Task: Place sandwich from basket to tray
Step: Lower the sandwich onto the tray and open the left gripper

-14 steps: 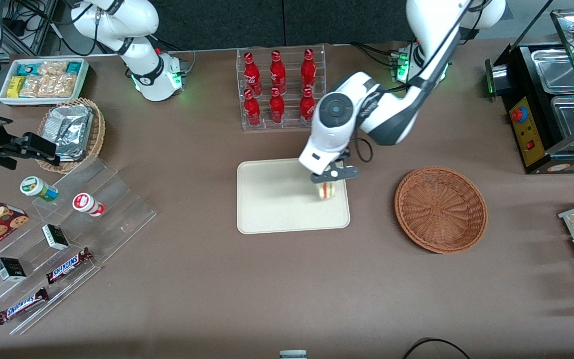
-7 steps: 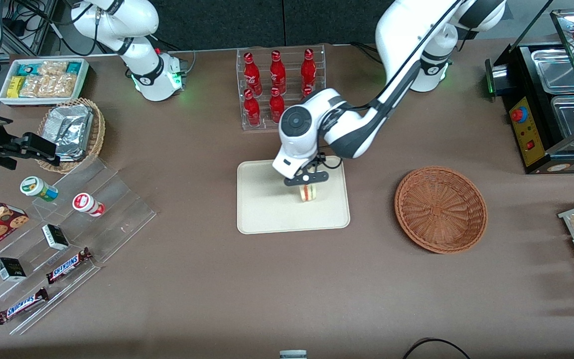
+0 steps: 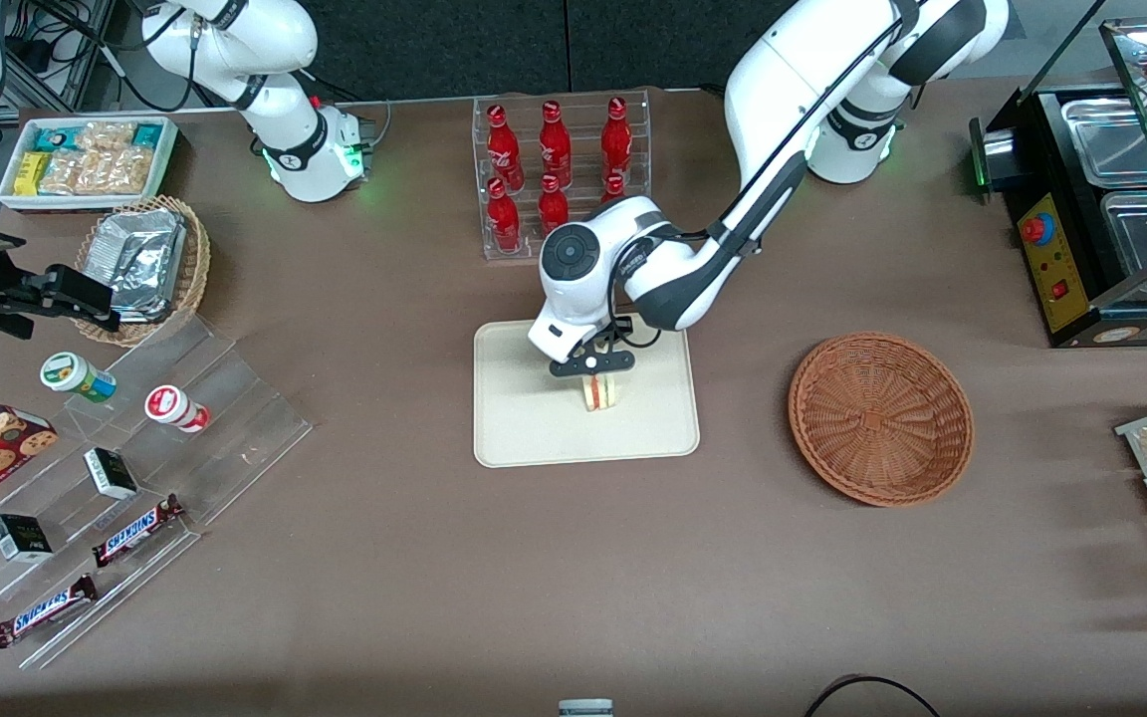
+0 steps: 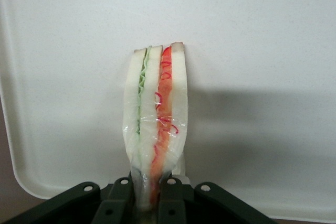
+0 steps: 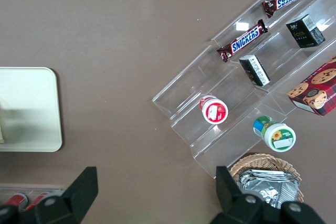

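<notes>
My left gripper [image 3: 595,376] hangs over the middle of the cream-white tray [image 3: 524,428], shut on the sandwich [image 3: 600,392]. In the left wrist view the sandwich [image 4: 156,114] is a plastic-wrapped wedge with green and red filling stripes. It is pinched at its narrow end between the two dark fingers [image 4: 118,201] of the gripper [image 4: 145,199], with the tray [image 4: 262,51] spread under it. Whether the sandwich touches the tray surface I cannot tell. The reddish-brown wicker basket [image 3: 880,416] lies beside the tray toward the working arm's end of the table and holds nothing.
A clear rack of red bottles [image 3: 559,169] stands just farther from the front camera than the tray. Toward the parked arm's end are a tan basket of foil packs [image 3: 145,264], a white snack box [image 3: 86,159] and a clear stepped display [image 3: 125,478] with candy bars.
The left gripper has carried the sandwich from the tray's basket-side edge to the tray's middle, away from the basket. It stays shut on the sandwich throughout.
</notes>
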`<action>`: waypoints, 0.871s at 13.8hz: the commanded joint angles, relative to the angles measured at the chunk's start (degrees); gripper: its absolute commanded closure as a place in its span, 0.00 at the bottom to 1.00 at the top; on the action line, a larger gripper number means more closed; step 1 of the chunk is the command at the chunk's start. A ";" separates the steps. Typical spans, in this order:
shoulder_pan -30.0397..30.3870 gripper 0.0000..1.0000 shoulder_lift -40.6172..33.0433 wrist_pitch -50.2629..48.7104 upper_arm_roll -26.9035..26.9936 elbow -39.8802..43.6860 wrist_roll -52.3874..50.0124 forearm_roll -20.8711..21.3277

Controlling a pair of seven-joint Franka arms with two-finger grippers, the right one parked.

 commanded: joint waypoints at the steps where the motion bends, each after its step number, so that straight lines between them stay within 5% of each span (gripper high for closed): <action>1: -1.37 0.11 0.78 -0.09 0.59 1.79 -0.24 1.42; 2: -1.37 0.00 0.61 -0.26 0.59 1.97 -0.23 1.86; 8: 0.55 0.00 -4.30 -8.85 0.67 4.87 -1.20 1.16; 12: 7.49 0.00 -13.61 -14.91 0.59 4.69 -0.23 -3.59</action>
